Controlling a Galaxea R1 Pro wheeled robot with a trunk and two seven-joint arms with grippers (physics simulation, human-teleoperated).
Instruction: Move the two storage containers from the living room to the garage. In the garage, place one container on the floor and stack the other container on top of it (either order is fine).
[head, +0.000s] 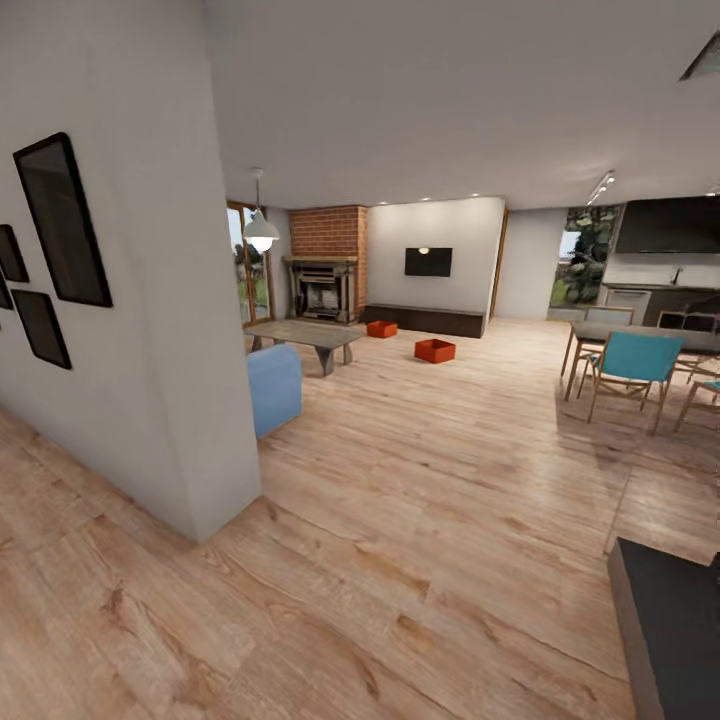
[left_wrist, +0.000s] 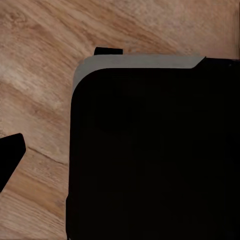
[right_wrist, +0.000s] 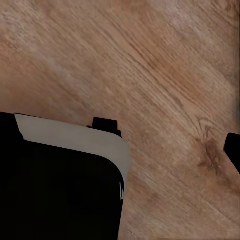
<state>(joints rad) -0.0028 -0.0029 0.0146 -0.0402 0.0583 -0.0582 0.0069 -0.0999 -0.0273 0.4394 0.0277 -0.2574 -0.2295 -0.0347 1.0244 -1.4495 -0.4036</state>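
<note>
Two orange-red storage containers stand far off on the pale wood floor of the living room (head: 440, 480) in the head view, the nearer one (head: 435, 350) in the open and the farther one (head: 381, 329) by the low dark bench under the TV. The garage and its concrete floor are out of view. In the left wrist view my left gripper (left_wrist: 120, 157) hangs over wood planks and my own dark base (left_wrist: 150, 150), one fingertip (left_wrist: 11, 152) far out at the frame's edge. My right gripper (right_wrist: 120, 152) hangs likewise, its fingertip (right_wrist: 233, 150) at the opposite edge. Neither holds anything.
A white wall corner (head: 205, 400) with framed pictures juts out close on the left. Behind it are a blue sofa (head: 273, 385) and a coffee table (head: 305, 336). A dining table with teal chairs (head: 630, 365) stands right, a dark counter (head: 670, 620) at lower right.
</note>
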